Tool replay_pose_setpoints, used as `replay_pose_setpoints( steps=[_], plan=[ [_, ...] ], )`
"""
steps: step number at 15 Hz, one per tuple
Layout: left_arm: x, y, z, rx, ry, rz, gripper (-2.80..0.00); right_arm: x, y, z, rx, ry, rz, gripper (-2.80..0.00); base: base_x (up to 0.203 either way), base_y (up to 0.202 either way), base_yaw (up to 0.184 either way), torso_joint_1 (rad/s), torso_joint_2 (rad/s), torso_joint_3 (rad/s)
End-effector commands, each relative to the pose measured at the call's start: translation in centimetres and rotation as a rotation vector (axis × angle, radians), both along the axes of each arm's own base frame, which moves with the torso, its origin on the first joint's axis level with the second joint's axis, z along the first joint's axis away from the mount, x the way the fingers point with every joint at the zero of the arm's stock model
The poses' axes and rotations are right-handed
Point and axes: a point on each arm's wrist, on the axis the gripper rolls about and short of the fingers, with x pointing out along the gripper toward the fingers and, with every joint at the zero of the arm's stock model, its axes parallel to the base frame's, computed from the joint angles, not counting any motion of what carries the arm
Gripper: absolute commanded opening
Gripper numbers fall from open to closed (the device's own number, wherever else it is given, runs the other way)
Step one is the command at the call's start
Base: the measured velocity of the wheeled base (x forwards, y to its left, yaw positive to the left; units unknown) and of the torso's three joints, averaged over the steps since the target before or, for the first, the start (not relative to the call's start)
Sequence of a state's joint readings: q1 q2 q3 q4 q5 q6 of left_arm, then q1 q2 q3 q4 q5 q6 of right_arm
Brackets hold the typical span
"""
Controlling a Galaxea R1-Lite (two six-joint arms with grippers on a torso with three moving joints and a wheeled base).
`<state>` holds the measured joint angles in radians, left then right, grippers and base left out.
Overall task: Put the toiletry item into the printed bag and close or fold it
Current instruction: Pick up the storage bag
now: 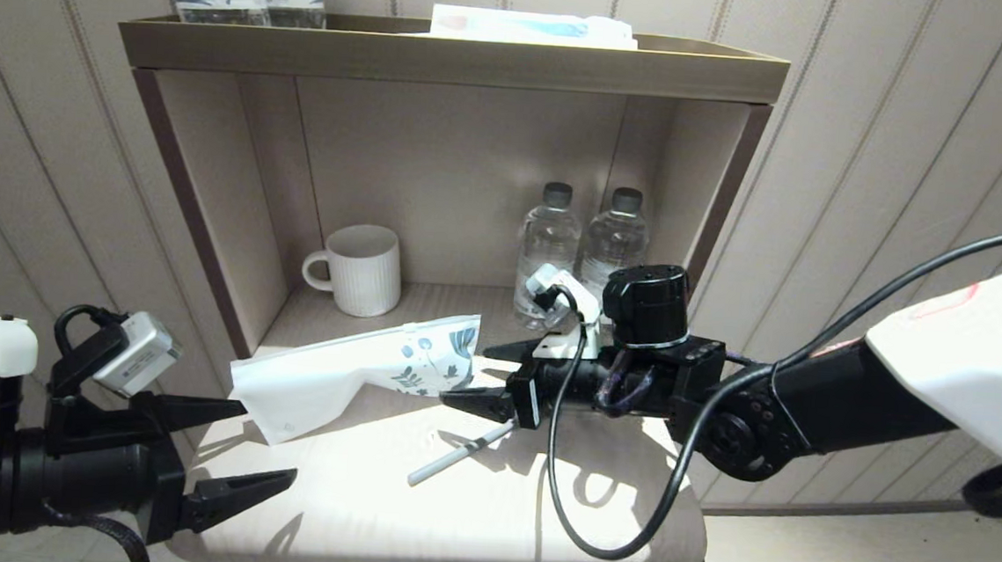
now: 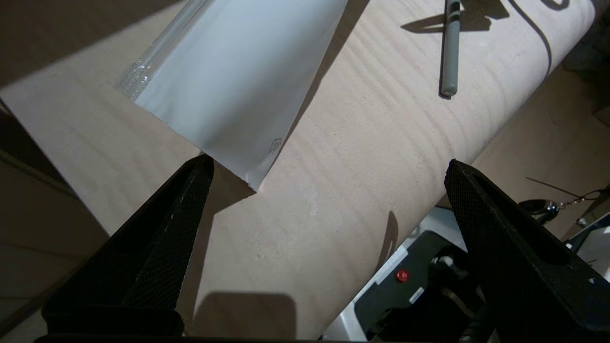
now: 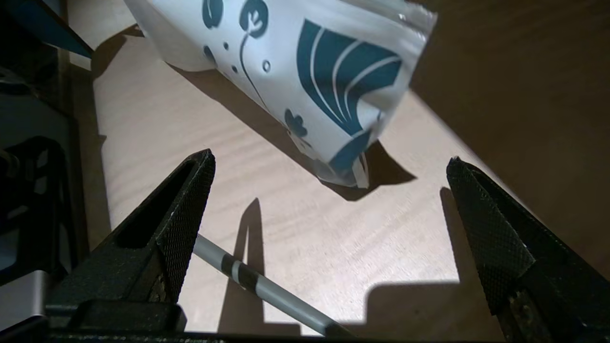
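**newbie_arm:** ok so where's everything sitting right now? which arm goes for the brush?

**me:** The toothbrush (image 1: 458, 456) is lying flat on the tabletop (image 1: 361, 518), roughly mid-surface, not in the bag yet. Its long axis runs diagonally: the plain handle end points toward the front edge, the other end runs back up under my right gripper (image 1: 494, 376). That gripper is hovering right over that far end, jaws spread wide, holding nothing. In the right wrist view the striped part of the handle (image 3: 248, 278) passes just beside one finger (image 3: 183, 224), so it's not between the jaws yet.

**newbie_arm:** and the bag?

**me:** The printed bag (image 1: 353, 372) lies toward the back-left of the tabletop, slanted, printed end nearest my right gripper, plain white end out by the left edge. My left gripper (image 1: 251, 444) sits at the front-left corner, also wide open and empty, one fingertip (image 2: 190, 190) just beside the bag's white corner (image 2: 238, 95).

**newbie_arm:** so right for the brush?

**me:** That's my read. The right one is clearly nearer the brush, the left nearer the bag. The catch is the brush lies slantwise to my jaws and slightly off to one side, so I'd guess I need to shift over and drop down to straddle it.
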<state>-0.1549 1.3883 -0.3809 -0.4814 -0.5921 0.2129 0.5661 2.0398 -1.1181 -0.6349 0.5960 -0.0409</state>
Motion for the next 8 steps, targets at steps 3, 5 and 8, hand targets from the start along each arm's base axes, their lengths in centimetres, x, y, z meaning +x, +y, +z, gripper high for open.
replay_pose_setpoints(
  steps=[3, 5, 8],
  plan=[
    [0.5, -0.2, -0.3, -0.018, 0.018, -0.037, 0.00, -0.3, -1.0, 0.1, -0.013, -0.014, -0.015, 0.00, 0.000, 0.000, 0.000, 0.000, 0.00, 0.000],
    [0.7, -0.2, 0.1, -0.047, 0.008, -0.081, 0.00, -1.8, -2.3, 3.0, 0.001, -0.035, -0.030, 0.00, 0.000, 0.000, 0.000, 0.000, 0.00, 0.000],
    [1.7, -0.4, 1.4, -0.059, -0.016, -0.083, 0.00, -4.0, -4.4, 6.1, -0.170, 0.150, -0.072, 0.00, 0.000, 0.000, 0.000, 0.000, 0.00, 0.000]
  ],
)
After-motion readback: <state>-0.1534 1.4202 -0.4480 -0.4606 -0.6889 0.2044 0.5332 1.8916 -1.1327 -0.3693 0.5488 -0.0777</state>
